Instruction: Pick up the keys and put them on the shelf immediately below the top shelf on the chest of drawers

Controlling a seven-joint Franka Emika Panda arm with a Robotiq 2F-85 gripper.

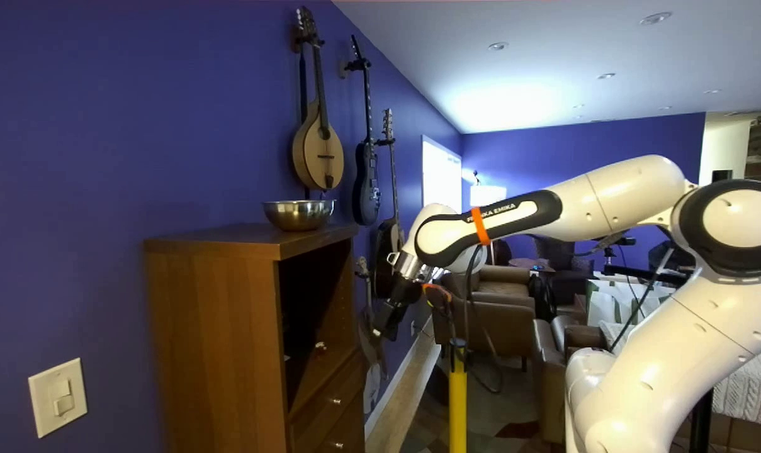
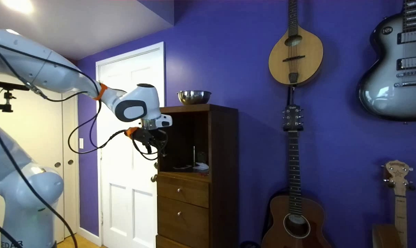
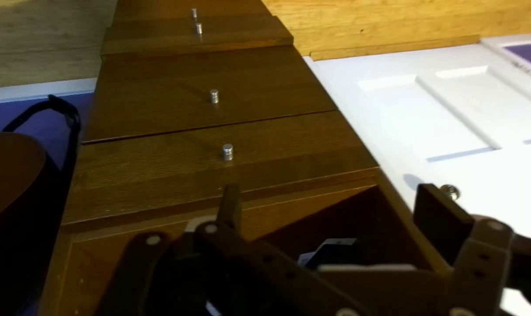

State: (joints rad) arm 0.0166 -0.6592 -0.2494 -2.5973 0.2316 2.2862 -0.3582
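Spread wide and apparently holding nothing, the gripper (image 3: 329,202) hangs near the front of the chest of drawers (image 1: 216,340). I cannot make out the keys, on the shelf (image 1: 323,372) beyond or elsewhere, so this may be pickup or release; the next move probably calls for locating them before closing.

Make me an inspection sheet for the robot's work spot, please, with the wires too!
Surface: brown shelf inside the chest of drawers, below the top shelf.
Job's things: shelf in view; keys can't be made out for sure.
Clutter: pale, paper-like thing on the shelf; shiny metal bowl upright on the top shelf.
End effector: open, near the chest of drawers.
Cables: black cable loops below the arm.
Surroundings: purple wall with hung string instruments; white door.
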